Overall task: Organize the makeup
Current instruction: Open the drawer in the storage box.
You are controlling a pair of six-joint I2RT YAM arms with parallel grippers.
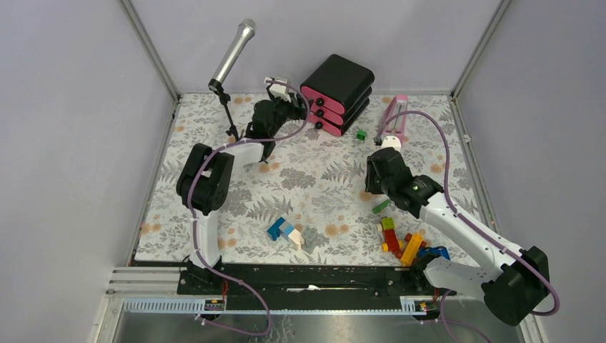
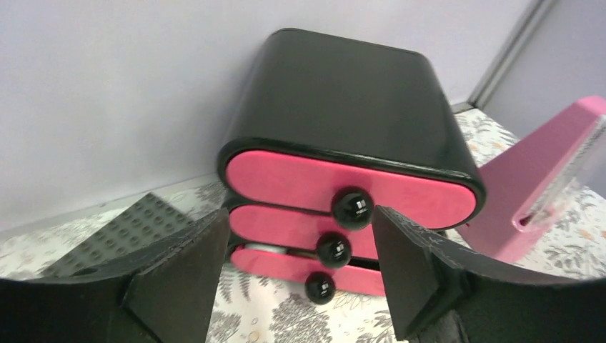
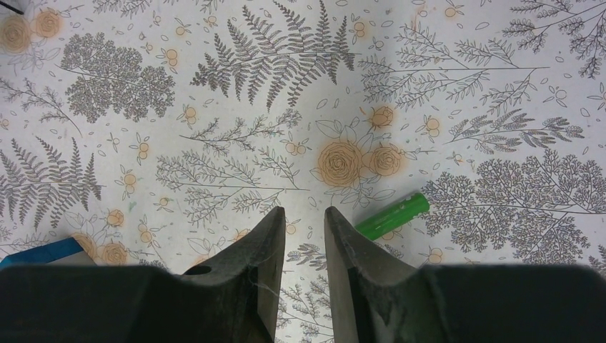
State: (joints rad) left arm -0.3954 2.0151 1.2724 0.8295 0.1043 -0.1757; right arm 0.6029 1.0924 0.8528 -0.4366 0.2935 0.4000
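Note:
No loose makeup lies on the mat in any view. A black organiser with three pink drawers (image 1: pixel 337 91) stands at the back; in the left wrist view (image 2: pixel 343 107) its lowest drawer is slightly ajar and something white (image 2: pixel 268 247) shows in the gap. My left gripper (image 1: pixel 293 107) is open and empty just in front of the drawers (image 2: pixel 300 214), its jaws on either side of the black knobs without touching them. My right gripper (image 1: pixel 373 187) hovers over the bare mat, its jaws a narrow gap apart and empty (image 3: pixel 304 212).
A pink metronome (image 1: pixel 395 118) stands right of the organiser. A microphone on a stand (image 1: pixel 232 57) is at the back left. A grey baseplate (image 2: pixel 128 236) lies left of the drawers. A green stick (image 3: pixel 391 214) lies beside my right gripper. Bricks (image 1: pixel 400 239) are piled front right, and a blue-white brick (image 1: pixel 284 231) lies front centre.

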